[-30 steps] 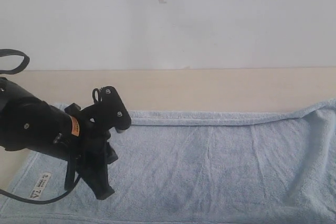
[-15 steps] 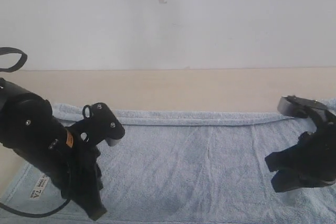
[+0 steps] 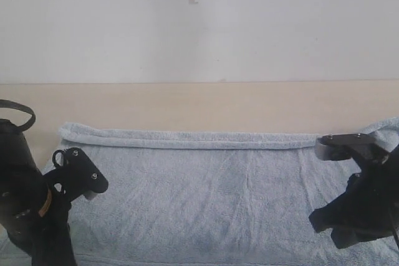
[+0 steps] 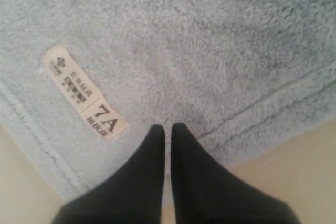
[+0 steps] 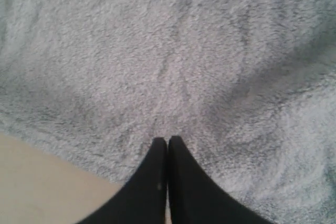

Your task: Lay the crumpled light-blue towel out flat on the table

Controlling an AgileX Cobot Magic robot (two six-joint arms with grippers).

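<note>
The towel is seen lying almost flat on the worktop, directly under both grippers. The left gripper is clenched, with nothing held between its tips; the label is just beside it, and a corner of the towel is near it. The right gripper is clenched and empty too, with an edge of the towel just beside it. Beyond both grippers, the far hem is rolled over. If this roll is pushed with closed tips, the cloth could be dragged and new wrinkles made. A corner could also be caught and folded under.
</note>
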